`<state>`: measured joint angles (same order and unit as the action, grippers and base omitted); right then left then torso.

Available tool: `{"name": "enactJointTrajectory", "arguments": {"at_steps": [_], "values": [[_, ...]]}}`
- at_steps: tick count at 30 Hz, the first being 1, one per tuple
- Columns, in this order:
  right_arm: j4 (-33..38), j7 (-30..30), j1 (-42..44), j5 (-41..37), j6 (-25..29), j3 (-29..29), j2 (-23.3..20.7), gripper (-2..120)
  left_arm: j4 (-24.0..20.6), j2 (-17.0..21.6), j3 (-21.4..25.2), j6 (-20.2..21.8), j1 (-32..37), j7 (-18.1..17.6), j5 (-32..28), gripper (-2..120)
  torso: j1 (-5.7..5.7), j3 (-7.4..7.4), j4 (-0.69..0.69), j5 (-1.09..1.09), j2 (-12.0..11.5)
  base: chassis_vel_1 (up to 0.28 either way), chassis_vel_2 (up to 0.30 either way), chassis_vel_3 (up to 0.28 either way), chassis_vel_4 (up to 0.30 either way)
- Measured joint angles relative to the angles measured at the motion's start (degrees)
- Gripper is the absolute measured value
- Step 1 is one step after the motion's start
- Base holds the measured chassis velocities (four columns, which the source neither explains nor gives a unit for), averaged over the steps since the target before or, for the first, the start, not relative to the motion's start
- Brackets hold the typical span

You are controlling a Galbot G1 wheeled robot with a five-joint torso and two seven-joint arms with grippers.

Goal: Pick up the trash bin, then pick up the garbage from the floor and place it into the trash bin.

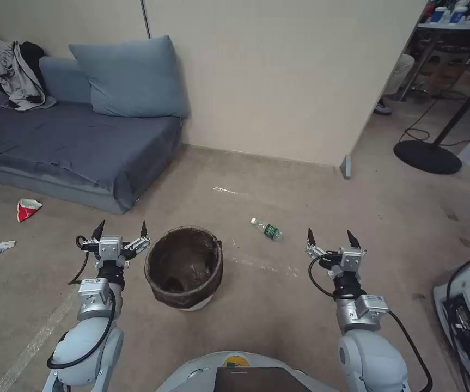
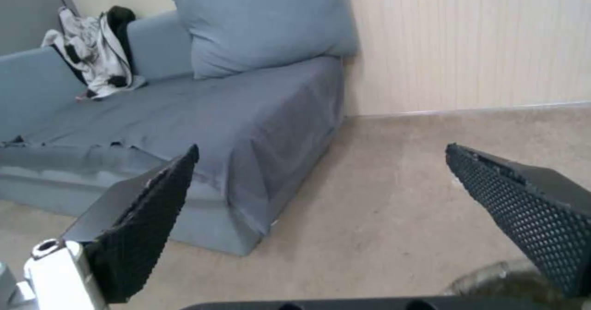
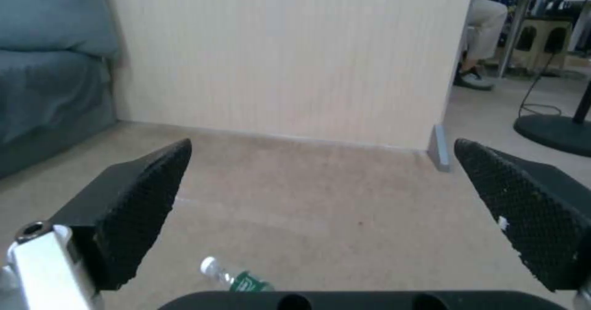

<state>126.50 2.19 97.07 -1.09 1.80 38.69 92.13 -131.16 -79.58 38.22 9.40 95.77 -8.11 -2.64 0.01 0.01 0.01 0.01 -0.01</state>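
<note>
The trash bin (image 1: 184, 268), round and white with a dark liner over its rim, stands on the carpet between my arms; part of its rim (image 2: 498, 280) also edges into the left wrist view. My left gripper (image 1: 121, 231) hovers open just left of the bin, apart from it. My right gripper (image 1: 332, 237) hangs open farther right, with nothing in it. Garbage lies around: a clear bottle with a green label (image 1: 267, 230) (image 3: 234, 277) ahead and left of the right gripper, a crushed red-and-white cup (image 1: 28, 208) and crumpled white paper (image 1: 2, 247) at the left.
A blue-grey sofa (image 1: 77, 147) with a cushion and clothes fills the back left. A beige partition wall (image 1: 278, 81) stands behind, with a grey foot (image 1: 346, 166). A black stand base (image 1: 427, 157) and cables sit at the right; white equipment (image 1: 466, 316) is near right.
</note>
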Motion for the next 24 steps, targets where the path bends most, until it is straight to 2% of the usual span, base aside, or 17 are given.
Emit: {"name": "enactJointTrajectory", "arguments": {"at_steps": [7, 12, 15, 16, 20, 21, 23, 24], "values": [[-0.3, -0.8, 0.0, -0.3, 0.0, 0.1, 0.0, 100, 0.5, 0.4, -0.3, 1.2, -0.6, 0.1, -0.9, 100, -0.01, -0.01, -0.01, -0.01, 0.0, -0.03, 0.015, 0.029, -0.025], [-0.5, -1.5, 0.0, -0.6, -0.1, 0.0, 0.0, 100, 1.9, 1.0, -0.3, 3.4, -3.3, 2.3, -1.7, 100, -0.01, -0.01, -0.02, -0.01, 0.0, 0.0, 0.0, 0.0, 0.0], [-0.7, -1.7, -0.2, -0.7, -0.3, -0.2, 0.0, 100, 2.5, 1.5, 0.1, 7.2, -5.9, 3.8, -3.2, 100, -0.01, -0.01, -0.01, -0.01, 0.0, 0.0, 0.0, 0.0, 0.0], [-0.7, -1.7, -0.2, -0.7, -0.3, -0.2, 0.0, 100, 2.5, 1.5, 0.1, 7.2, -5.9, 3.8, -3.2, 100, -0.01, -0.01, -0.01, -0.01, 0.0, 0.0, 0.0, 0.0, 0.0], [-0.7, -2.0, -0.3, -0.8, -1.3, -0.3, 0.0, 100, 3.3, 3.2, 0.0, 15.7, -9.3, 4.1, -7.9, 100, -0.01, -0.01, -0.01, -0.01, 0.0, 0.0, 0.0, 0.0, 0.0], [-0.7, -2.0, -0.3, -0.8, -1.3, -0.3, 0.0, 100, 3.3, 3.2, 0.0, 15.7, -9.3, 4.1, -7.9, 100, -0.01, -0.01, -0.01, -0.01, 0.0, 0.0, 0.0, 0.0, 0.0], [-0.8, -2.4, -0.5, -0.8, -2.0, -0.3, 0.0, 100, 4.4, 4.4, -0.5, 21.3, -11.4, 4.1, -11.0, 100, -0.01, -0.01, -0.01, -0.01, 0.0, 0.0, 0.0, 0.0, 0.0], [-0.8, -2.5, -0.6, -0.8, -2.1, -0.3, 0.0, 100, 4.7, 4.6, -0.6, 22.0, -11.7, 4.1, -11.3, 100, -0.01, -0.01, -0.02, -0.01, 0.0, 0.0, 0.0, 0.0, 0.0]]}}
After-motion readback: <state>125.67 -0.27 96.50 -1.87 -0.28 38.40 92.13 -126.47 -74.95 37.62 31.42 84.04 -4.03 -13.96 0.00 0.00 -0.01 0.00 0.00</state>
